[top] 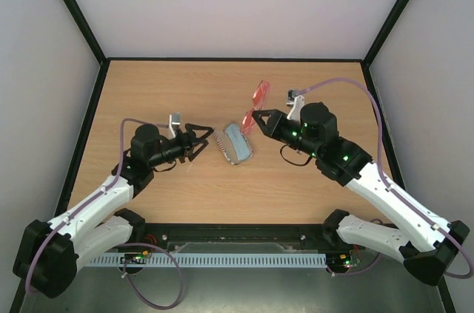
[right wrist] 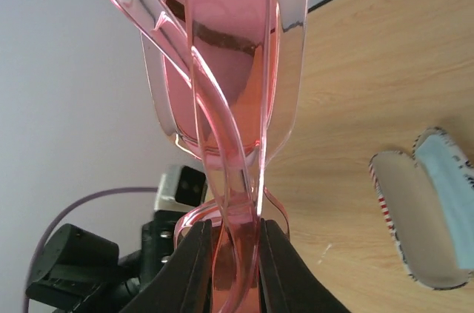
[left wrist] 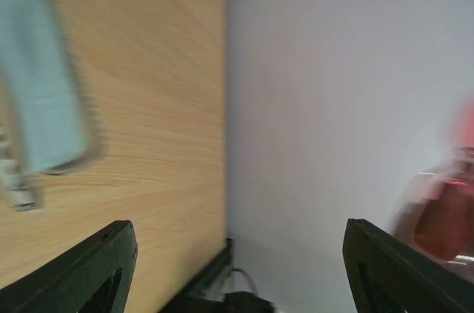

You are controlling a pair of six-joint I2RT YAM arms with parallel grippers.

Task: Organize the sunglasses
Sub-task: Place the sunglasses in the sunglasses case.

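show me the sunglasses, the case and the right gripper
sunglasses (right wrist: 233, 54), right wrist view, on the pink lens
case (right wrist: 404, 209), right wrist view, on its bare beige lining
right gripper (top: 258, 115), top external view, between its fingertips

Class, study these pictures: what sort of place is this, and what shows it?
Probably a robot test cell, not a home: a wooden table boxed in by plain white walls, with a left arm and right arm bolted at its near edge, the right pincer holding sunglasses.
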